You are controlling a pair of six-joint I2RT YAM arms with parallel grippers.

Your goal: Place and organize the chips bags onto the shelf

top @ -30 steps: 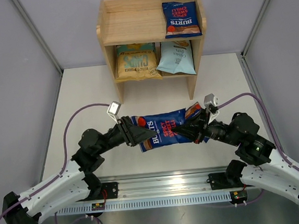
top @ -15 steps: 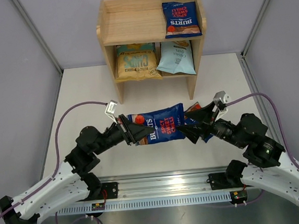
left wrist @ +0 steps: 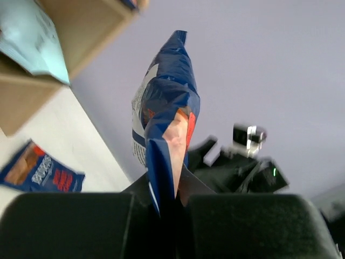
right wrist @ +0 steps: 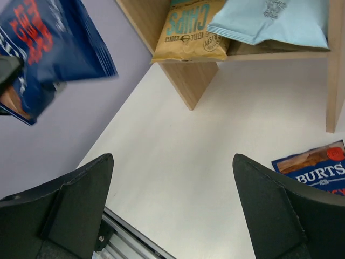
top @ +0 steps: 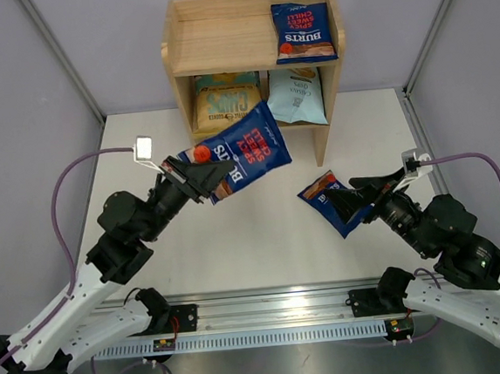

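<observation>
Step in hand: getting a Burts bag up to the shelf (top: 220, 41).

- My left gripper (top: 198, 176) is clamped hard on one short end of the held Burts bag (top: 243, 157). The bag is in the air, pointing to 2 o'clock, in front of the lower tier. I can't tell if it touches the shelf.
- My right gripper (top: 349, 194) has its jaws spread wide with nothing between them. It's high above the loose Burts bag (top: 316, 190), which lies flat on the table (top: 264, 247) at 3 o'clock of centre.
- Top tier: one shelved Burts bag (top: 304, 32) at the 3 o'clock end, the rest bare wood.
- Lower tier: tan Chips bag (top: 221, 102) at 9 o'clock, pale blue bag (top: 299, 95) at 3 o'clock.

Next, as I judge it: raise the left arm toward 12 o'clock and clear the top tier's front lip. Lay the bag at 9 o'clock of the shelved one, then open. The bag hangs from one end, so it'll flop; watch that the free edge doesn't snag. After that, the right arm takes the loose bag.
</observation>
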